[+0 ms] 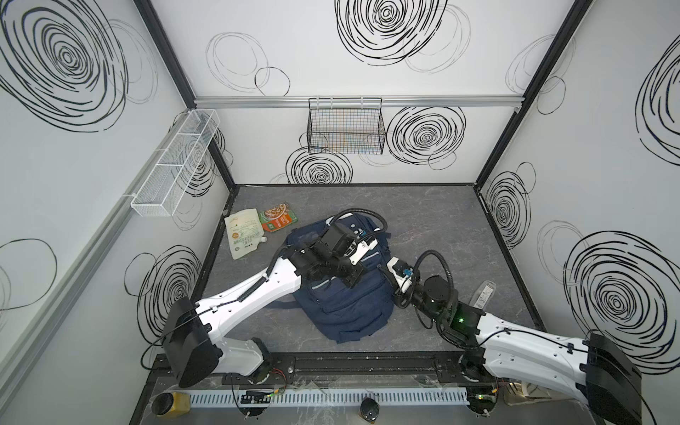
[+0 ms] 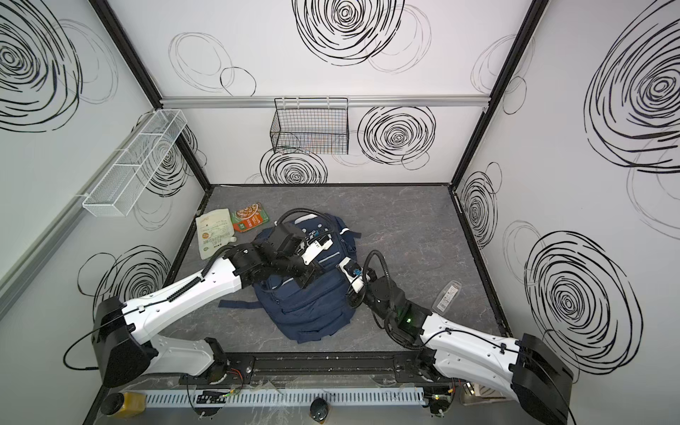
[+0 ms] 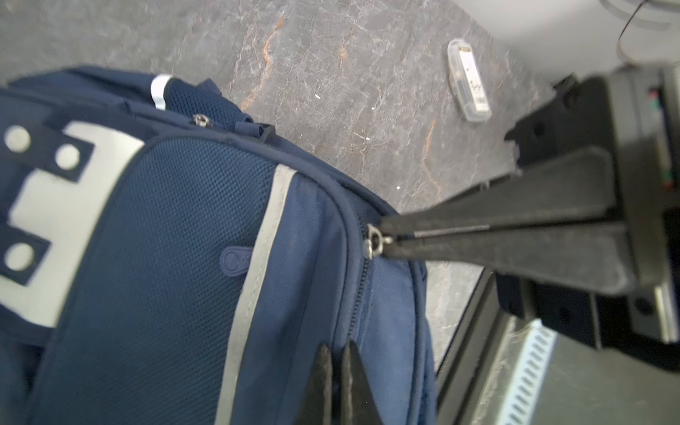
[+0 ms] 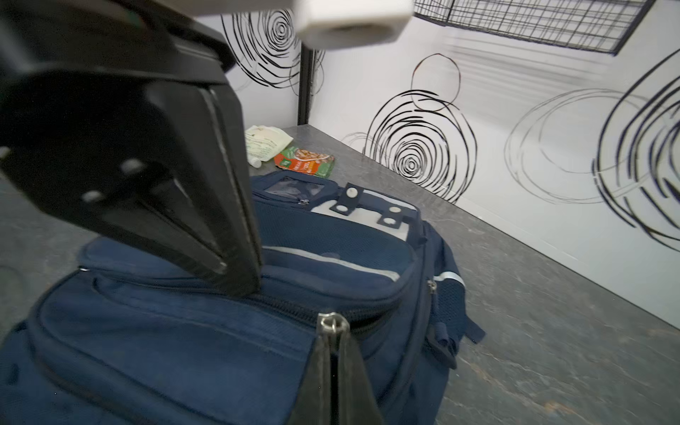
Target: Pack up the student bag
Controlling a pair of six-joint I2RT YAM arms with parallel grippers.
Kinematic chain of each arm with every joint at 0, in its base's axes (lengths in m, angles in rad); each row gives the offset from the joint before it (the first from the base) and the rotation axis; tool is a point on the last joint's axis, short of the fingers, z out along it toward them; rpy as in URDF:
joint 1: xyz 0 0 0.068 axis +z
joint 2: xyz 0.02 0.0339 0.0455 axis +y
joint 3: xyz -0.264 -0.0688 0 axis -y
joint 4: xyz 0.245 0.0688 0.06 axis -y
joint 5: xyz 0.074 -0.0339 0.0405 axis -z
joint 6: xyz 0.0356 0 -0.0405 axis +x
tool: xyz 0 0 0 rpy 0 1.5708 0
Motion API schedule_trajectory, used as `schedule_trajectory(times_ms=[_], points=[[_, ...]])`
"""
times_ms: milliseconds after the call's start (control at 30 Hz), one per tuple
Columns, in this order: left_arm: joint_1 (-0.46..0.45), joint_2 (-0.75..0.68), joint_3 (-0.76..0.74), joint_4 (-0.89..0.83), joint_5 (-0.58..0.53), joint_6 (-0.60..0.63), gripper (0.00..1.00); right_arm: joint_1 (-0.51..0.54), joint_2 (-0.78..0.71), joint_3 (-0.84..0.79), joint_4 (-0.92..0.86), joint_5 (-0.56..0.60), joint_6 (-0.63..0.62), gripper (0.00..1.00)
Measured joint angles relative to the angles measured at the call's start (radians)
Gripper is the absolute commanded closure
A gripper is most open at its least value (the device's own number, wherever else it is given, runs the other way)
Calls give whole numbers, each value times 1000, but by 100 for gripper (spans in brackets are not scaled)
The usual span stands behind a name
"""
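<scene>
The student bag (image 1: 346, 309) (image 2: 312, 309), navy blue with grey reflective stripes, lies flat in the middle of the table. My right gripper (image 4: 334, 333) is shut on a metal zip pull (image 4: 333, 323) at the bag's right edge. The left wrist view shows the same grip on the pull (image 3: 373, 243). My left gripper (image 3: 336, 347) (image 1: 350, 282) is shut, and its tips dig into the fabric beside the same zip line, a short way from the pull. The zip teeth between the two grippers look shut. Nothing of the bag's inside shows.
A cream pouch (image 1: 244, 232) and an orange-green food packet (image 1: 277, 219) lie at the back left of the table. A clear plastic packet (image 1: 484, 294) lies just behind the right forearm. A black wire basket (image 1: 346, 128) and a white mesh basket (image 1: 173, 162) hang on the walls.
</scene>
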Motion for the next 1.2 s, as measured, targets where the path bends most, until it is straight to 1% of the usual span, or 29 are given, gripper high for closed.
schedule_trajectory(times_ms=[167,300,467,600,767,833,967,1100,1200], points=[[34,9,-5,34,95,-97,100,0,-1,11,-5,-91,107,100],[53,26,-2,54,144,-158,100,16,18,24,-10,-95,161,100],[78,51,26,27,158,-217,100,40,74,51,4,-34,185,100],[98,61,46,23,166,-261,100,63,116,76,16,42,189,100],[104,68,57,48,200,-284,100,83,87,86,-23,122,227,100],[105,68,56,82,224,-298,100,75,51,69,-20,126,227,100],[102,68,46,128,266,-338,100,57,-4,10,45,86,177,100],[104,69,44,131,266,-377,100,64,37,12,78,76,143,100],[112,77,44,129,250,-399,100,101,91,26,103,101,130,100]])
